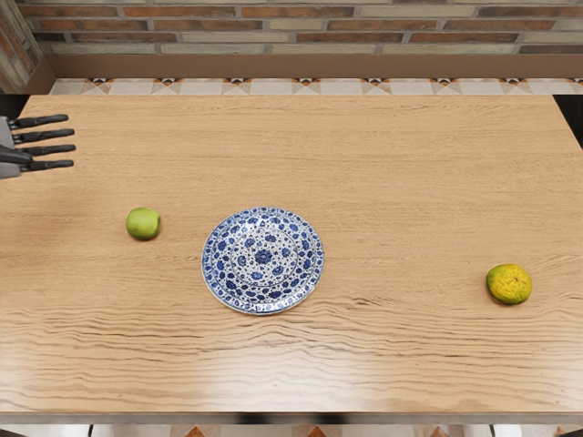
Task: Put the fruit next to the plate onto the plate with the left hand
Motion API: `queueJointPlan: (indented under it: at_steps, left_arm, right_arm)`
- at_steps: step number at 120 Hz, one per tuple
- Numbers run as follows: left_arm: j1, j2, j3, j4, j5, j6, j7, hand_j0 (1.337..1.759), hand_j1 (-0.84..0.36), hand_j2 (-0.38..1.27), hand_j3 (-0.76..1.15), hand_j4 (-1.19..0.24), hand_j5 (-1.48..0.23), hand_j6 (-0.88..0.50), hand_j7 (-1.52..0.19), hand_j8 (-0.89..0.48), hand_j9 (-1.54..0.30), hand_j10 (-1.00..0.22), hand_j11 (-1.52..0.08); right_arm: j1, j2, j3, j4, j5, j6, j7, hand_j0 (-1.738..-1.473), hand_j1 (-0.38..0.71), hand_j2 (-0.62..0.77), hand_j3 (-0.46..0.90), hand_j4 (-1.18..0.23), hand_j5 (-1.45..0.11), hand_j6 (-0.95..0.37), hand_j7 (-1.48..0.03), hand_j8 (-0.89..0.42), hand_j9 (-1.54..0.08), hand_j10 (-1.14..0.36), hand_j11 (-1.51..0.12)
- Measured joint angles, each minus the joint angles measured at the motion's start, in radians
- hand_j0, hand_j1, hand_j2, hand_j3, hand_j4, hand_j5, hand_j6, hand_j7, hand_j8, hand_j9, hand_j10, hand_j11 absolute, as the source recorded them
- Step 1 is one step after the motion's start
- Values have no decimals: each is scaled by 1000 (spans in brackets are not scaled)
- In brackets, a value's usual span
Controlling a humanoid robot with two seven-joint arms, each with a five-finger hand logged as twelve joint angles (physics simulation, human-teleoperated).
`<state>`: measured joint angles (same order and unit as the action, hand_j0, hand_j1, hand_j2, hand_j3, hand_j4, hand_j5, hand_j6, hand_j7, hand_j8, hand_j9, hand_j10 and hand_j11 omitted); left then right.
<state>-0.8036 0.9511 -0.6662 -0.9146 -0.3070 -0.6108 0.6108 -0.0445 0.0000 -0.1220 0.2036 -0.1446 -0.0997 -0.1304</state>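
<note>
Head view looks down on my wooden worktop (383,173). Nearest, at the right side, a yellow-orange fruit (509,283) lies well apart from everything else. A little farther, left of centre, sits the blue-and-white patterned plate (262,259). Near its left rim, not touching it, rests the small green fruit (143,223). Farther still, at the left edge, my left hand (32,144) shows with fingers (50,135) stretched straight and slightly apart, gripping nothing, well away from the green fruit. Beyond the worktop runs a brick wall (291,27).
</note>
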Motion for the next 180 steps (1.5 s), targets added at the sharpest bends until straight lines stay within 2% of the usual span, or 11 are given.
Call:
queueJointPlan:
  at_steps: [28,41,55,65,80,90,104,116,129,144,180]
  left_arm:
    - [-17,-37,30,-1,14,-1,0,1658,336,2,0,-7,-13,-6,-13,-6,-14,-7,-14]
    - [-89,-55,41,-2,167,-1,0,1658,330,2,0,-12,-19,-11,-19,-11,-19,-12,-19]
    - [-157,-129,44,-18,421,-1,0,1658,312,5,0,-28,-39,-28,-39,-28,-39,-28,-39]
    - [-172,-128,45,-103,607,-1,0,1658,299,8,0,-41,-54,-40,-54,-40,-54,-41,-54]
    - [-162,-120,46,-329,913,-1,0,1658,277,12,0,-61,-78,-61,-78,-60,-78,-60,-78]
    - [-156,-131,47,-438,1089,21,0,1658,262,15,0,-75,-95,-75,-95,-75,-95,-74,-95]
    - [-154,-170,116,-540,1329,206,0,1658,248,18,0,-88,-111,-89,-111,-88,-111,-87,-111]
    - [-152,-221,219,-581,1488,388,0,1658,241,19,0,-95,-119,-96,-119,-95,-118,-94,-118]
    - [-150,-267,324,-596,1569,503,0,1658,236,21,0,-100,-125,-101,-124,-100,-124,-99,-124]
    - [-131,-270,413,-598,1604,615,0,1658,208,26,0,-124,-156,-126,-156,-125,-156,-124,-155]
    - [-100,-270,455,-594,1621,694,0,1658,-40,69,0,-332,-425,-333,-425,-333,-425,-331,-424]
  right_arm:
    - [0,0,1,2,0,0,0,-1658,-329,-3,0,-17,-22,-17,-22,-17,-22,-17,-22]
    - [0,0,1,2,0,0,0,-1658,-329,-3,0,-17,-22,-17,-22,-17,-22,-17,-22]
    - [0,0,1,2,0,0,0,-1658,-329,-3,0,-17,-22,-17,-22,-17,-22,-17,-22]
    - [0,0,1,2,0,0,0,-1658,-329,-3,0,-17,-22,-17,-22,-17,-22,-17,-22]
    - [0,0,1,2,0,0,0,-1658,-329,-3,0,-17,-22,-17,-22,-17,-22,-17,-22]
    - [0,0,1,2,0,0,0,-1658,-329,-3,0,-17,-22,-17,-22,-17,-22,-17,-22]
    - [0,0,1,2,0,0,0,-1658,-329,-3,0,-17,-22,-17,-22,-17,-22,-17,-22]
    - [0,0,1,2,0,0,0,-1658,-329,-3,0,-17,-22,-17,-22,-17,-22,-17,-22]
    - [0,0,1,2,0,0,0,-1658,-329,-3,0,-17,-22,-17,-22,-17,-22,-17,-22]
    - [1,0,1,2,0,0,0,-1658,-329,-3,0,-17,-22,-17,-22,-17,-22,-17,-22]
    - [1,0,1,2,0,0,0,-1658,-329,-3,0,-17,-22,-17,-22,-17,-22,-17,-22]
